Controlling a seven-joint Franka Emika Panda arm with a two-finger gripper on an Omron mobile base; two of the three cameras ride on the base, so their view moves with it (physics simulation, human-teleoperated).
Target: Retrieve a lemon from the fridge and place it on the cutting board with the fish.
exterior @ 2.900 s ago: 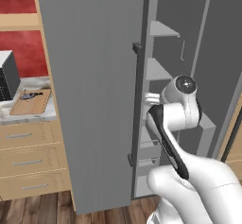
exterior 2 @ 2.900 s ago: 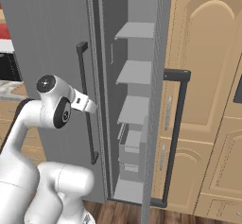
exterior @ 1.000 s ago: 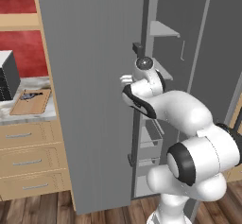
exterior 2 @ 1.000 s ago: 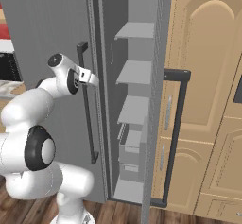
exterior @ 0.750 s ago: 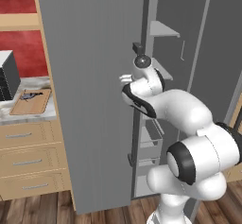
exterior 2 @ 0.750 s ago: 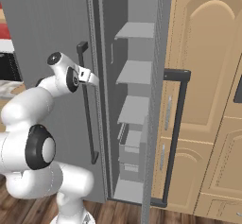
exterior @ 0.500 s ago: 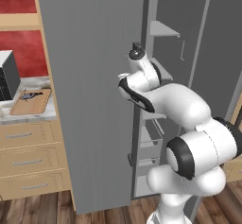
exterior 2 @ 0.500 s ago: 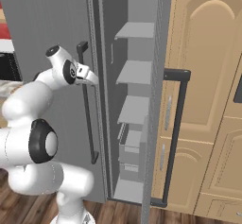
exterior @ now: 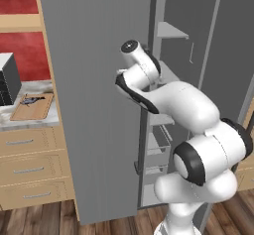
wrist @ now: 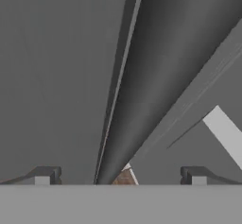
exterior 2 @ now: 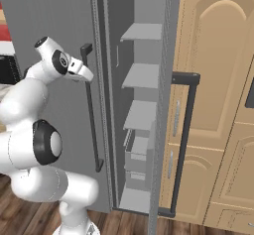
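The fridge stands with its left door shut and its right door wide open, and the opening shows pale shelves stacked one above another and a drawer-like bin lower down. No yellow fruit can be made out on any visible shelf; much of the interior is hidden behind the door edges and, in the left base view, behind the arm. The lemon's place cannot be told.

The pincer is raised at the upper end of the left door's dark bar handle, right by the door's free edge. In the hand view its two dark tips sit far apart at the bottom, so the pincer is spread wide with nothing between them; ahead the dark bar handle runs slantwise between the grey door surface and the open fridge. Whether a tip touches the handle cannot be judged, since the hand itself covers that spot in both base views.

Far to the left, on the worktop over wooden drawers, the cutting board lies flat with the small dark fish on it, beside a black appliance cut off by the frame edge.
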